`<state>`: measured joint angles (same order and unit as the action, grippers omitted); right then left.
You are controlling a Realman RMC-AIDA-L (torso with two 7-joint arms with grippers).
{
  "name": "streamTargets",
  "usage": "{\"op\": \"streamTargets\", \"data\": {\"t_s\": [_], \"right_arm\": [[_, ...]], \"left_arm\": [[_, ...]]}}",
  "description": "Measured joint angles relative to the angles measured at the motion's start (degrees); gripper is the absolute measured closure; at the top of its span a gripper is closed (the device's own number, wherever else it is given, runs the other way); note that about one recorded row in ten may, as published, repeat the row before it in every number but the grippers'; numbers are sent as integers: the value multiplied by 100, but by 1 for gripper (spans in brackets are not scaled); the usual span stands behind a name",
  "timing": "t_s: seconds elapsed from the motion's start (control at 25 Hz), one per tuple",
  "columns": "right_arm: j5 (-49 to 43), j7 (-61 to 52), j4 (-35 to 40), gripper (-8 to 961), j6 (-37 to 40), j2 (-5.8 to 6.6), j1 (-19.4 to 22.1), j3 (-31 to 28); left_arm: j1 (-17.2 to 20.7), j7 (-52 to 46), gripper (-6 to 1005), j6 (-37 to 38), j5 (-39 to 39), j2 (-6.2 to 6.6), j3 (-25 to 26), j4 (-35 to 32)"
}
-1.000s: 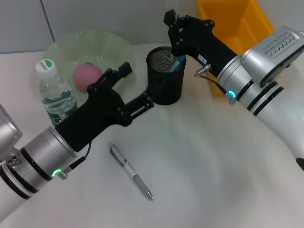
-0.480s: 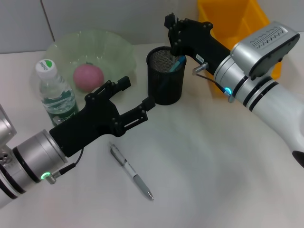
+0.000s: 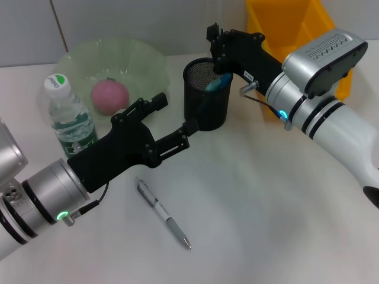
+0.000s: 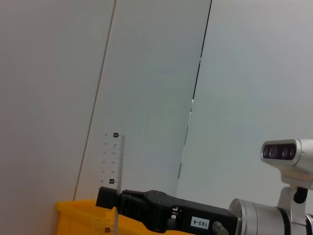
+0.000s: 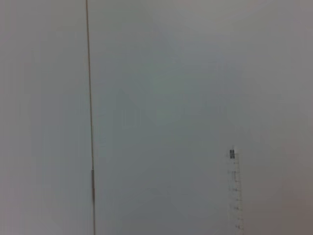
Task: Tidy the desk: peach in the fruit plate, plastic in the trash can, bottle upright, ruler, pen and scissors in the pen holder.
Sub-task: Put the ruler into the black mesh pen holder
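Seen from the robot's head, going left to right: at nine o'clock a clear plastic water bottle with a white cap [image 3: 66,112] stands upright; at ten o'clock a pale green translucent fruit plate [image 3: 145,59] holds a pink peach [image 3: 109,96]; the left gripper [image 3: 172,121], black, reaches from eight o'clock toward the centre, its jaws apart and holding nothing, one fingertip just beside the holder's base; below it, near six o'clock, a silver ballpoint pen [image 3: 164,215] lies flat and slanted on the white desk [image 3: 266,207], well apart from the holder; at twelve o'clock stands a black mesh pen holder [image 3: 206,94] with a blue-handled item inside, likely the scissors; the right gripper [image 3: 218,44] hangs over its rim, appearing to hold a clear plastic ruler [image 4: 112,181] upright, though whether its jaws are clamped cannot be told; at one o'clock sits a yellow plastic bin [image 3: 284,23]. The step in hand looks like seating the ruler in the holder; next the pen needs a careful pinch off the flat desk, then a lift to upright over the holder.
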<state>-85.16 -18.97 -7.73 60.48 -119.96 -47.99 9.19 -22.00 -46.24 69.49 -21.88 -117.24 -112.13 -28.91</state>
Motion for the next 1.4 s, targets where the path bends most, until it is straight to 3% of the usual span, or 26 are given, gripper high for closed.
{"op": "streamTargets", "data": {"t_s": [1.4], "right_arm": [[-90, -62, 85, 932, -82, 19, 128, 63]], "left_arm": [[-94, 35, 177, 27, 0, -11, 60, 61]]}}
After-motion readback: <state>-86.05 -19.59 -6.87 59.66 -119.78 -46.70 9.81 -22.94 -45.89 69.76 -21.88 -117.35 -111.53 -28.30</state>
